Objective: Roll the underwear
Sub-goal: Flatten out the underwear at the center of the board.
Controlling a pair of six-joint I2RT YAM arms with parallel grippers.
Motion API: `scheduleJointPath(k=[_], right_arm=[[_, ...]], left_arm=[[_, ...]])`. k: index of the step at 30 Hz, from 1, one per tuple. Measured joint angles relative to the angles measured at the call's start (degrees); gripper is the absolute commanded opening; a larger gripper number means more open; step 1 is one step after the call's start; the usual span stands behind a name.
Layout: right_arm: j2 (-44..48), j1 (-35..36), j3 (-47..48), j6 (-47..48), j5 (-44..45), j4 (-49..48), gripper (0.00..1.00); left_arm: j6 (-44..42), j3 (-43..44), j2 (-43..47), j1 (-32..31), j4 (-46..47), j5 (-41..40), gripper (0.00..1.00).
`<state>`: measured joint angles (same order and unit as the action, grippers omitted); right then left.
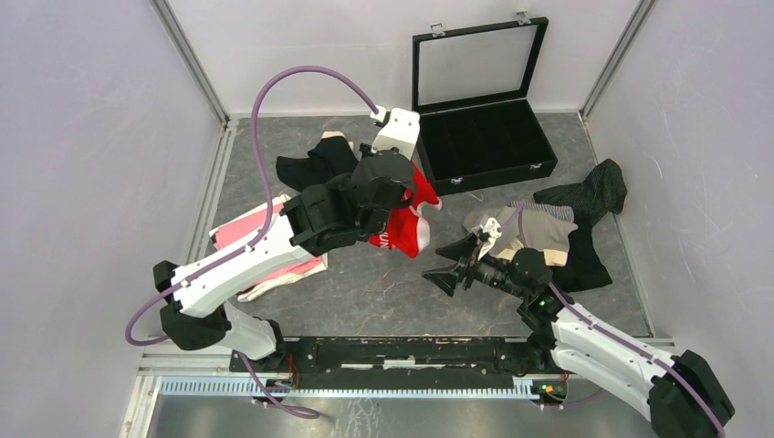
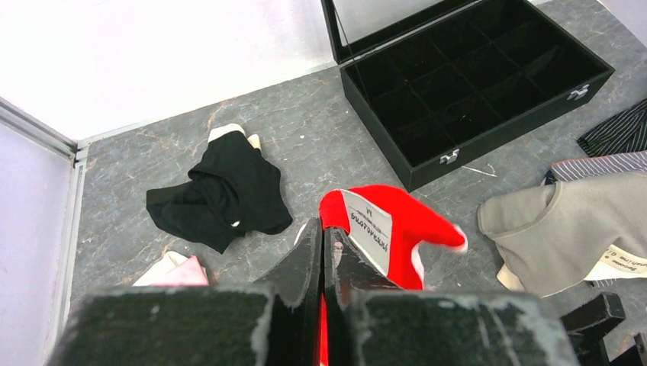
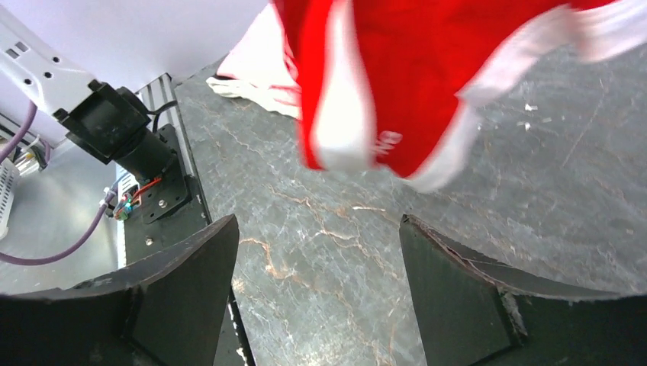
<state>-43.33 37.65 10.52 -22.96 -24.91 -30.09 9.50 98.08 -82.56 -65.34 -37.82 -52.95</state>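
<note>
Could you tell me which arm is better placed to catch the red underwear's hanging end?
The right arm: its open jaws face the red cloth underwear with white trim dangling ahead, while the jaws of the left arm are shut on its top.

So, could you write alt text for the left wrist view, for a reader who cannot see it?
The left arm's fingers, shut, pinch red underwear with a white label at the bottom centre. On the grey table, black underwear lies to the left, grey-beige underwear to the right, and an open black case behind.
</note>
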Motion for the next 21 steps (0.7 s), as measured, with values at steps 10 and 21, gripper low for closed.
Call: scheduleJointPath(k=[10,21], right_arm=[[-2.4,2.0,3.8,11.0,2.3,2.0,0.82],[-2.9,2.0,10.3,27.5,0.2,12.2,0.84]], left_arm=[[0.0,0.0,0.0,0.0,-0.4,-0.7,0.02],[-1.0,0.0,2.4,0.0,-0.7,-0.5,0.02]])
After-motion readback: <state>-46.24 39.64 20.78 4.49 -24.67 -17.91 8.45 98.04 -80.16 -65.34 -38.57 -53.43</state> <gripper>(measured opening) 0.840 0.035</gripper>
